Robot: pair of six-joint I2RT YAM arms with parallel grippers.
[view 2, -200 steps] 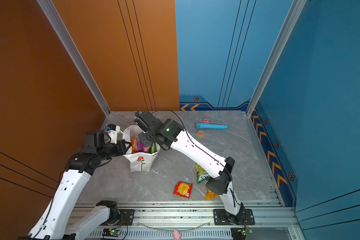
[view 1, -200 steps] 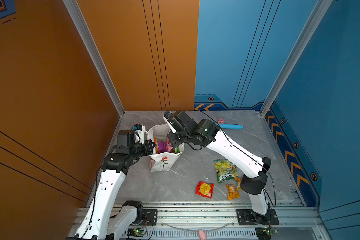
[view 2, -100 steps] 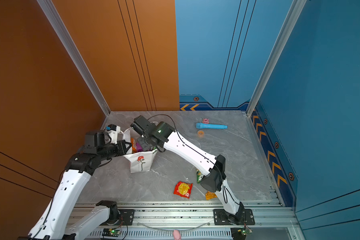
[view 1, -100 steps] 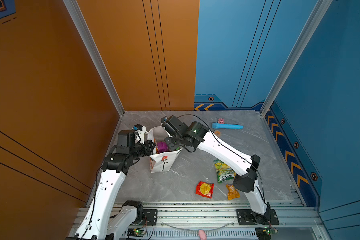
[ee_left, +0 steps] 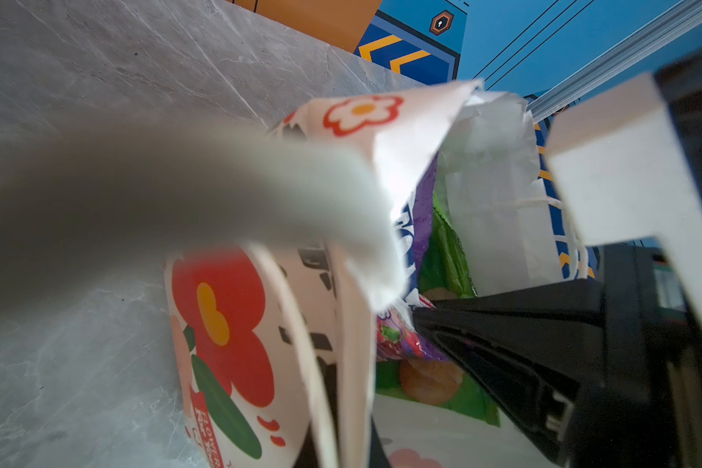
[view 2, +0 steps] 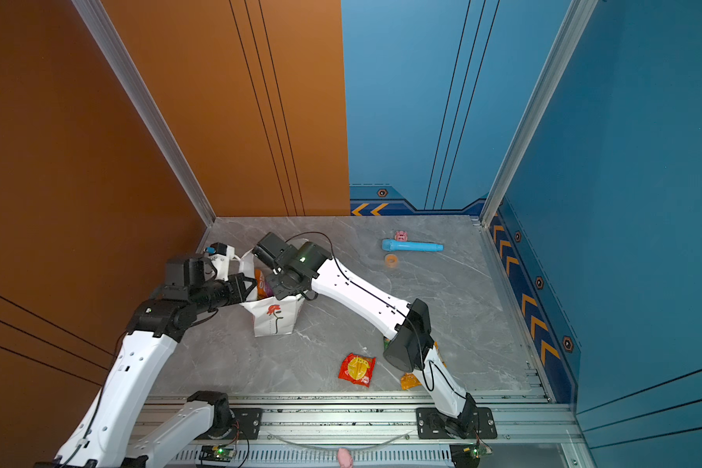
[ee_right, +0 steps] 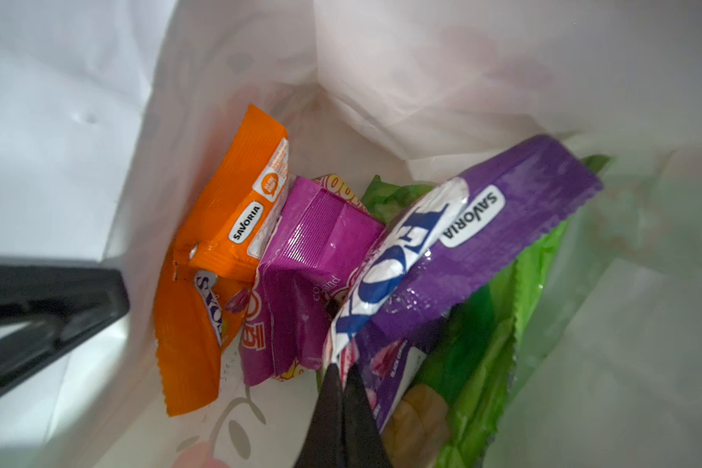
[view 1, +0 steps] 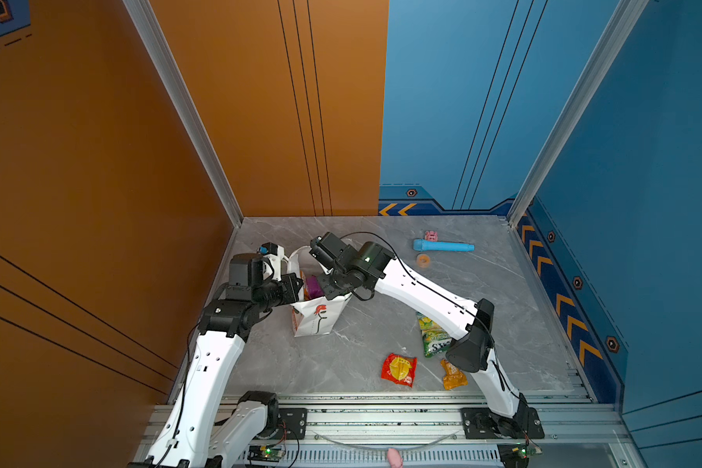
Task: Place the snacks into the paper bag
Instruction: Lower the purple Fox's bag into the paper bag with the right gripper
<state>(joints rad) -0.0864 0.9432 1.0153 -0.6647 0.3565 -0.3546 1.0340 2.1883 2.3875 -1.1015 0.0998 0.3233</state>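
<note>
Compared with a second ago, the right arm is reaching lower and further toward the left side, bringing the right gripper (ee_right: 341, 377) from above the mouth of the paper bag (view 1: 317, 320) down inside it. Release of a packet is judged to be the step in hand, and it is best done only once the packet is sitting below the rim. The arm should then be rising straight out so that its fingers are not dragging paper or a cord handle, while the other arm is keeping the mouth spread. The right gripper's jaws are pressing together on the edge of the purple packet (ee_right: 495, 235), which is lying aslant over the green chips bag (ee_right: 491, 364), beside the magenta packet (ee_right: 317, 251) and the orange packet (ee_right: 236, 210). The left gripper (view 1: 297, 285) is likewise clamping tight, pinching the bag's rim (one black finger is showing against the bag's wall in the right wrist view). The bag is standing on the table (view 1: 341, 364) between the two arms. Four snacks are lying outside it: a green packet (view 1: 432, 332), a red wrapper (view 1: 399, 368) and two orange-yellow wrappers (view 1: 454, 375).
</note>
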